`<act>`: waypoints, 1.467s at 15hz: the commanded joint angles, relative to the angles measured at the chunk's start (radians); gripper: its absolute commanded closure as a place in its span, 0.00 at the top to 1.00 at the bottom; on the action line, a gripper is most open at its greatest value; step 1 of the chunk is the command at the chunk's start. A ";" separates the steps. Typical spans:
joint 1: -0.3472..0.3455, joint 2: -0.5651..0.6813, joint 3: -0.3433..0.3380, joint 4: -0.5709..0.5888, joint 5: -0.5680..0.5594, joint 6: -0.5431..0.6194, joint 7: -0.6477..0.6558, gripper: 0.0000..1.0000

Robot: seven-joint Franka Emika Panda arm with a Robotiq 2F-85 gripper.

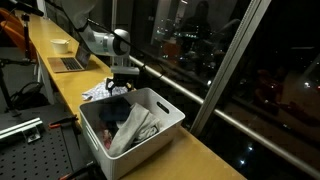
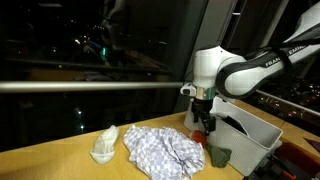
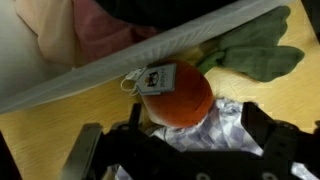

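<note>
Items are listed left to right along the bench, each placed relative to the white bin.

1. Farthest from the bin: a crumpled white cloth
2. Nearer the bin: a checkered cloth, lying loosely spread
3. Just beside the bin's outer wall: a round orange item, resting partly on the checkered cloth, with a tag on its bin-facing side. The gripper hangs directly above it. The fingers stand at full spread, one on either side of the item, holding nothing
4. Against the bin's base, beside the orange item: a green cloth

Step in hand, as judged: descent onto the orange item. Keep the fingers centred over its widest part and lower vertically. The bin wall lies close by, so allow no drift toward it. Seat the pads below the item's middle before closing. Keep the checkered cloth and the tag out of the pinch.

Container: the bin is open-topped and holds loose garments. Dark and pale pieces show in an exterior view. The wrist view shows pink fabric and cream fabric inside
</note>
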 commanded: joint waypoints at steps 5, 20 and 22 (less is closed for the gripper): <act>0.010 0.096 -0.012 0.079 -0.074 0.012 -0.033 1.00; 0.008 -0.027 -0.007 0.037 -0.043 0.006 0.035 0.01; 0.019 -0.112 -0.011 0.007 -0.061 0.017 0.075 0.02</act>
